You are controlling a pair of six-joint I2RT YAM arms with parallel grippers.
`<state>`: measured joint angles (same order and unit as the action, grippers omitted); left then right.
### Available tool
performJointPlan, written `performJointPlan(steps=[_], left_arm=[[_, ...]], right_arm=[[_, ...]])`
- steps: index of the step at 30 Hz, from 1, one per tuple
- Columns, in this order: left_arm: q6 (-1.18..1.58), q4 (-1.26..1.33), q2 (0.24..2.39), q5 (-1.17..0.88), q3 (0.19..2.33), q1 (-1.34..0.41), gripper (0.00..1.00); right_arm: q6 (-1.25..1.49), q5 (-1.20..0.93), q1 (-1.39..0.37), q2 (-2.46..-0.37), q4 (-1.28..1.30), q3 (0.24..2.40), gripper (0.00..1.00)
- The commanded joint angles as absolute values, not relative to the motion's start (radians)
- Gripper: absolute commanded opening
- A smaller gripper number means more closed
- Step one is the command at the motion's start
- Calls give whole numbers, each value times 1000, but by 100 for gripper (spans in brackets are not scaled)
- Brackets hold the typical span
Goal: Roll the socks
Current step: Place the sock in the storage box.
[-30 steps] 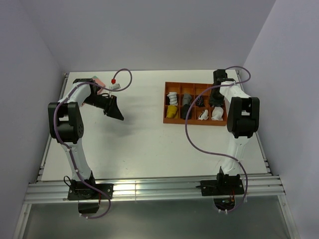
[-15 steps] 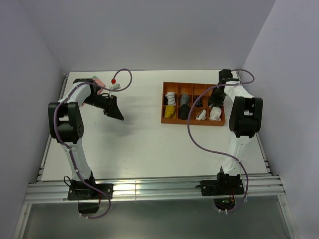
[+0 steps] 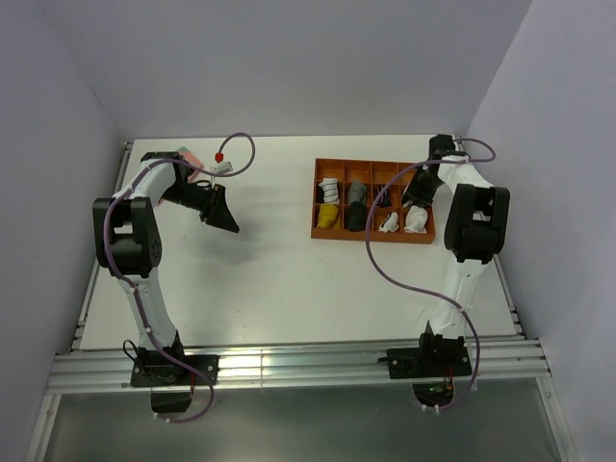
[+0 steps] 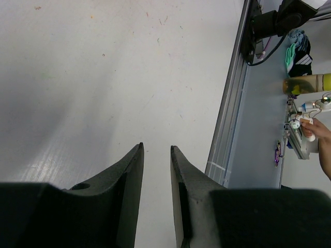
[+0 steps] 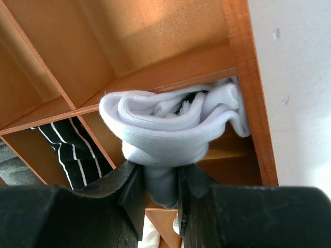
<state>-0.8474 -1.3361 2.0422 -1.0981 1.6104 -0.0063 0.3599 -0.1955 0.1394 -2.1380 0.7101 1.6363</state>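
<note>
The white sock (image 5: 165, 129) is a loose roll of soft knit, its layers folded around each other with a sliver of black showing in the folds. It hangs at the right-hand end of the orange tray (image 3: 375, 238), over a compartment next to the tray's outer wall. I cannot tell whether it touches the compartment floor. The right gripper (image 5: 158, 175) has its jaws pinching the roll's lower, narrower part, and the fabric squeezes thin between them while the bulk bulges above. It should be very light and limp, so it will carry no shape of its own. The coils look likely to slacken or unwind if only an outer layer is held. The safer hold seems to be across the whole thickness of the roll near its middle, so every layer is trapped. The knit looks grippy rather than slippery, and it is not fragile, so a firm squeeze should do no harm. A black sock with thin white stripes (image 5: 77, 147) lies in the neighbouring compartment, and the overhead view shows other bundles in the tray. The left gripper (image 4: 156, 150) hangs over bare worktop (image 4: 103, 77), well apart from the tray. Its jaws stand slightly spread with a narrow gap and nothing between them.
</note>
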Motion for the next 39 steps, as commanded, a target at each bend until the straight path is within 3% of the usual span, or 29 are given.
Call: performJointPlan(steps=[1,8,15,23,39], left_arm=[[-859,-1367,2046,-1112,1615,-8,33],[-848,-1358,2040,-1108,1609,-8,32],[-833,-1350,2040,-1106,1614,-12,33],[-824,-1344,2036,-1101,1620,-14,33],[-790,-1321,2036,-1088,1631,-20,33]], right_arm=[[368,-130,155,-2238,801,1594,0],[359,-60,152,-2215,818,1594,0],[348,-60,152,-2180,807,1575,23],[359,-64,150,-2112,787,1565,38],[362,-41,141,-2031,819,1598,46]])
